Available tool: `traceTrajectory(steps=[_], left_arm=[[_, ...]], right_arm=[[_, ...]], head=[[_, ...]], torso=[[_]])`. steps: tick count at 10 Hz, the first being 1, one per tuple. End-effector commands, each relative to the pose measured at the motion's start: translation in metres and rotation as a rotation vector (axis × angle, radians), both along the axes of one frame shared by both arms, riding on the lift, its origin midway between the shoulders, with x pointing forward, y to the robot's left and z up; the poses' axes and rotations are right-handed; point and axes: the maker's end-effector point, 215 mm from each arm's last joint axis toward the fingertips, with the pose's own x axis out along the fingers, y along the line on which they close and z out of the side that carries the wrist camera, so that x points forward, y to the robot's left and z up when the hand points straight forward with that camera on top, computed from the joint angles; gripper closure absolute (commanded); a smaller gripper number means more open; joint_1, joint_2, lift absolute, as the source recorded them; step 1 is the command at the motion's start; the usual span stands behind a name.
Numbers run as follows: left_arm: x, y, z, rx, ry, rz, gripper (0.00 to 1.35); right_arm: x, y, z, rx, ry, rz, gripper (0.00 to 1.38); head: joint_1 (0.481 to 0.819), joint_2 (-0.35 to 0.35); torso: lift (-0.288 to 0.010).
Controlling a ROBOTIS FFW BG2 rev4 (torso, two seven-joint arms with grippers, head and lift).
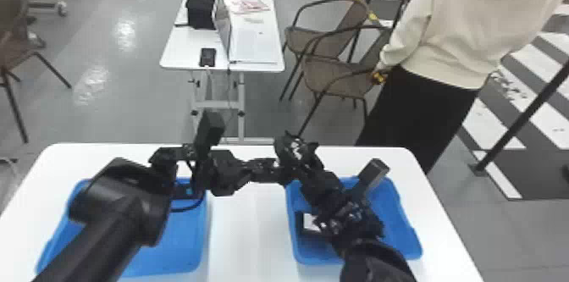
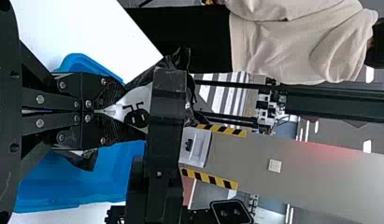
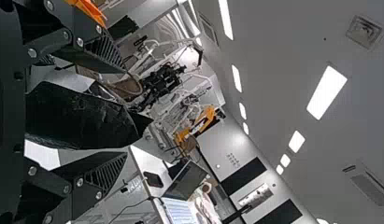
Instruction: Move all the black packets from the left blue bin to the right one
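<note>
The left gripper (image 2: 99, 111) is pinched shut on a black packet (image 3: 82, 116), up over the desk (image 1: 249, 234). The packet sticks out from it toward the robot's right. The right gripper (image 3: 125, 112) is partly open, with the packet between its fingers, its long way pointing the way they do. The right arm is nearer the right blue bin (image 1: 396, 222), so it should probably squeeze next, before the left lets go.
</note>
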Motion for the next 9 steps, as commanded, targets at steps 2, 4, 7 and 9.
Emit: traceTrajectory(steps=[2,4,7,9], left_arm=[[-0.001,-0.002,0.000,-0.012,0.005,0.003,1.21],[-0.001,-0.002,0.001,-0.021,0.007,0.009,1.21],[-0.014,0.009,-0.031,-0.026,0.112,0.059,0.39],[-0.019,0.042,-0.046,-0.054,0.143,0.136,0.09]], right_arm=[[0.000,0.003,-0.001,0.000,0.000,-0.007,1.28],[-0.002,-0.002,-0.004,0.017,0.001,-0.027,1.28],[0.001,-0.027,-0.005,0.040,0.000,-0.088,1.28],[0.007,-0.065,-0.009,0.037,0.015,-0.171,1.28]], head=[[0.695,-0.175],[0.695,-0.174],[0.695,-0.182],[0.695,-0.194]], torso=[[0.000],[0.000],[0.000],[0.000]])
